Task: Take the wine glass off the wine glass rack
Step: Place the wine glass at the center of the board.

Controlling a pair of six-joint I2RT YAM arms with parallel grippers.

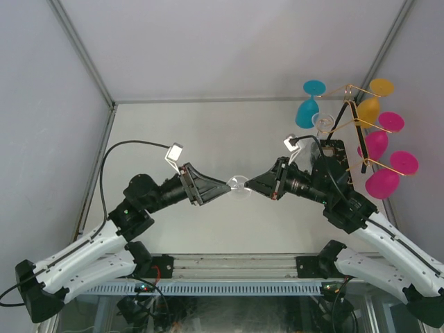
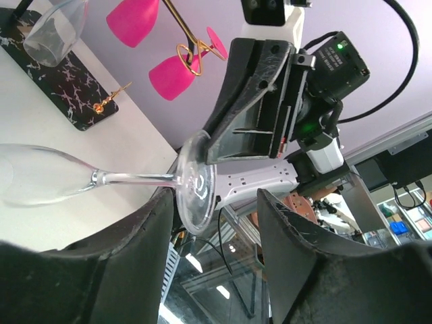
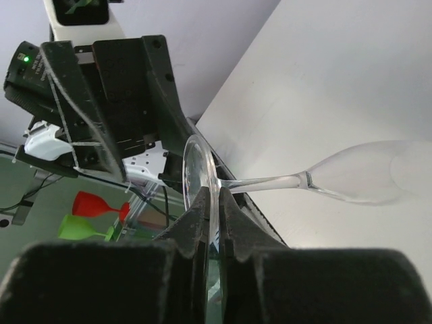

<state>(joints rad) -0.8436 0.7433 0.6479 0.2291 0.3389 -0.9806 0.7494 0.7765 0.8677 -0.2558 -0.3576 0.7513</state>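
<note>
Claws first: right claw (image 1: 258,186) pinched tight on the rim of the round foot of the wine glass (image 1: 239,186), dark fingers (image 3: 196,223) pressed to either face of the disc; left claw (image 1: 220,189) parted, black fingers (image 2: 135,256) standing wide on either side of that foot, contact with it not clear. Wine glass off the wine glass rack (image 2: 67,84), held upside down between the two claw tips over the middle of the tabletop (image 1: 208,132), foot uppermost, thin stem (image 2: 128,179) running down to a long tapered bowl, all of it clear and colourless; contact between bowl and surface impossible to judge. Tabletop white, matt and smooth, boxed in by pale grey wall panels (image 1: 41,139) joined at slim metal corner posts (image 1: 83,55). Rack at the far right of the tabletop, well apart from the held glass: thin gold wire branching into curled loops above a black slab base veined with gold marbling. Hung upside down on its arms, opaque goblets in teal (image 1: 307,111), yellow (image 1: 371,104) and pink (image 1: 380,142), glossy and rounded, plus a second clear glass (image 2: 57,27) above the base.
</note>
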